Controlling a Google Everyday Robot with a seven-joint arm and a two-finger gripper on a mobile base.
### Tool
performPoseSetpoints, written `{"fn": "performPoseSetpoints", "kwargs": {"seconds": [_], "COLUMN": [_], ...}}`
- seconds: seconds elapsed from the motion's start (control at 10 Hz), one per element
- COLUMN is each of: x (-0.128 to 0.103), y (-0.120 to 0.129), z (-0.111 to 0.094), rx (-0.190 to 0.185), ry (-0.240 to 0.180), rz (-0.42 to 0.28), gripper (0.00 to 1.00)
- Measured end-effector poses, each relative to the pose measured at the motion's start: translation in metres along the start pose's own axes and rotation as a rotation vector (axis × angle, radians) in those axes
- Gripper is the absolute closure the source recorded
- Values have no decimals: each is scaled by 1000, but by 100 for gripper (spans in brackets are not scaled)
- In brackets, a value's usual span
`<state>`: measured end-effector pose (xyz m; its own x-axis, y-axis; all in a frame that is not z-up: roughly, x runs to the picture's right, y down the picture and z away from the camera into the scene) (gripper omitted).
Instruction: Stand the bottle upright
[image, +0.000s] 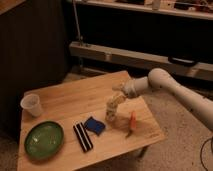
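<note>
Bottle (111, 113) looks roughly upright on table (65, 99), right of centre, between blue pad (94, 125) and orange stick (132, 122). Gripper (117, 98) sits at its top; open, not gripping. Remaining, I'd judge: back off, confirm it stands.

No legible text anywhere

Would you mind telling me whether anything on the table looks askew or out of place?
The bottle, toward the right of the table, appears to lean slightly rather than stand straight, with the gripper at its top. Nothing looks spilled or damaged.
</note>
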<state>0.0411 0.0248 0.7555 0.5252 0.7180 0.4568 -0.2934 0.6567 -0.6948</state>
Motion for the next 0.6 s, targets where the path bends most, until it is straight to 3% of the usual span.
{"fn": "performPoseSetpoints", "kwargs": {"seconds": [0.6], "x": [-4], "y": [-7], "z": [-12], "rx": [-10], "ry": [18], "rz": [-18], "gripper": [21]}}
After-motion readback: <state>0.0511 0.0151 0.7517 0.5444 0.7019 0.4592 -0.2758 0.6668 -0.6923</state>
